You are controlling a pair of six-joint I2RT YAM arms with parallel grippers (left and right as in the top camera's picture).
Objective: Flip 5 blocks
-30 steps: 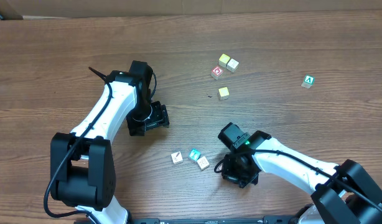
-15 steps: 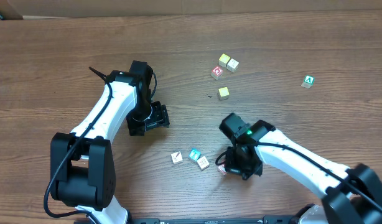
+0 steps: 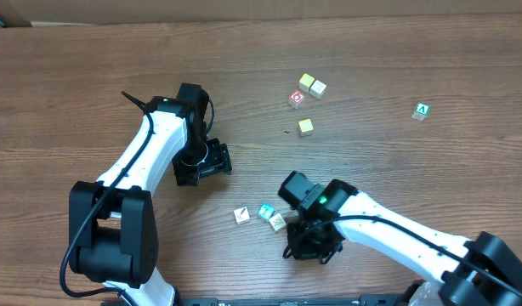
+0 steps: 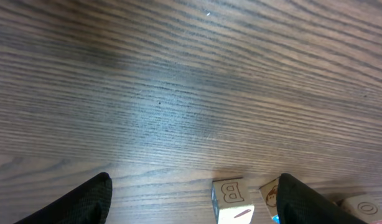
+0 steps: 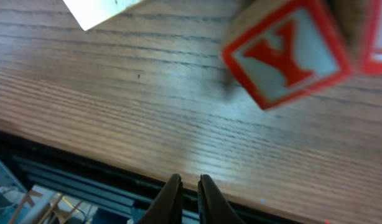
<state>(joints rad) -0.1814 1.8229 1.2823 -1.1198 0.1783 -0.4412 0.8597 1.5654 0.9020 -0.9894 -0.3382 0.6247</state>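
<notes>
Three small letter blocks lie clustered near the front middle of the wooden table [image 3: 91, 68]: a white block [image 3: 241, 215] with a dark mark, a teal block [image 3: 265, 211] and a pale block [image 3: 278, 222], the last two touching. A red-print block [image 3: 297, 99] sits well apart toward the far side, near plain yellow cubes [image 3: 310, 84]. The right claw [image 5: 186, 186] hangs just beside the cluster, jaws all but shut, gripping nothing. The left claw [image 4: 195, 182] waits well apart to the left, wide open and empty. The likely risk is that the shut right claw, working so close to tightly packed blocks, nudges a neighbour and tips or scatters it, or pushes one toward the table's front edge, which lies near. From overhead the right arm hides a fifth block. The right wrist view shows this red Y block [image 5: 284, 56], too blurred to tell whether it rests flat. The left wrist view alone shows a letter B on one block's side.
</notes>
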